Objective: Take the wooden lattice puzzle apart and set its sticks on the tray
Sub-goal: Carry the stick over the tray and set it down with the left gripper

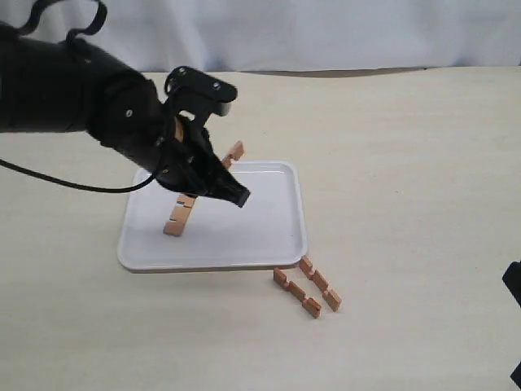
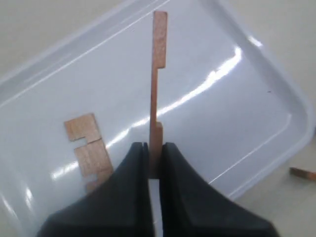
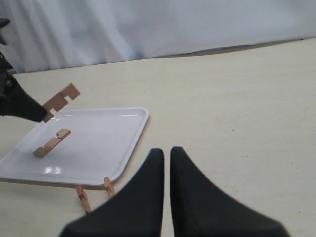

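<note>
No assembled lattice puzzle shows, only separate sticks. My left gripper (image 1: 236, 191) (image 2: 155, 148) hovers over the white tray (image 1: 269, 236) (image 2: 256, 98) (image 3: 123, 133) and is shut on one notched stick (image 1: 234, 152) (image 2: 158, 74) (image 3: 60, 98). That stick is held edge-up above the tray. A second stick (image 1: 179, 215) (image 2: 89, 148) (image 3: 51, 142) lies flat in the tray. Two more sticks (image 1: 295, 291) (image 1: 319, 282) (image 3: 82, 197) lie side by side on the table beside the tray's front right corner. My right gripper (image 3: 166, 153) is shut on nothing, off to the right of them.
The beige table (image 1: 407, 163) stretches right of the tray. A white curtain (image 1: 326, 32) hangs behind the table's back edge. The left arm's black cable (image 1: 65, 183) trails over the table at the left. A bit of the right arm (image 1: 513, 281) shows at the right border.
</note>
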You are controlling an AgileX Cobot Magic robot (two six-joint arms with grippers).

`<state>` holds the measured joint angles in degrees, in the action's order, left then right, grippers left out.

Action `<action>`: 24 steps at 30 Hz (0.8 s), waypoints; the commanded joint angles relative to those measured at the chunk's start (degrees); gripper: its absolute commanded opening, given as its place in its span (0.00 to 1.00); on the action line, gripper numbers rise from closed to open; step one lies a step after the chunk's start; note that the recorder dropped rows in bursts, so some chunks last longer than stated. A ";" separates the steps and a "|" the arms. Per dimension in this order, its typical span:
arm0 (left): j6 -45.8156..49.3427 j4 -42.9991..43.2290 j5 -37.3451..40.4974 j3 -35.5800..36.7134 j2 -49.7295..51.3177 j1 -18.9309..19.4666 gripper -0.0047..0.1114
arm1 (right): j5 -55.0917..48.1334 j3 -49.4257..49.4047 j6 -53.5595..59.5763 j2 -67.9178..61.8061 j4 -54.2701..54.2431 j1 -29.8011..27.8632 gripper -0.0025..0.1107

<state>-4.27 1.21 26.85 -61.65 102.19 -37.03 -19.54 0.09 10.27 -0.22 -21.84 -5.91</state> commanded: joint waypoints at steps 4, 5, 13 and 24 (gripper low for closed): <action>-0.56 -5.04 -10.33 5.12 3.80 4.28 0.04 | -0.04 -0.09 0.41 0.22 0.11 0.00 0.06; -0.56 -5.18 -12.64 5.12 4.57 3.72 0.04 | -0.04 -0.09 0.41 0.22 0.11 0.00 0.06; -0.68 -4.97 -17.08 5.12 6.61 1.82 0.06 | -0.04 -0.09 0.41 0.22 0.11 0.00 0.06; -0.78 -5.27 -13.39 4.78 7.47 1.72 0.62 | -0.04 -0.09 0.41 0.22 0.11 0.00 0.06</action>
<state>-4.45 -3.32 11.64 -56.72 110.40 -35.01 -19.54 0.09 10.27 -0.22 -21.84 -5.91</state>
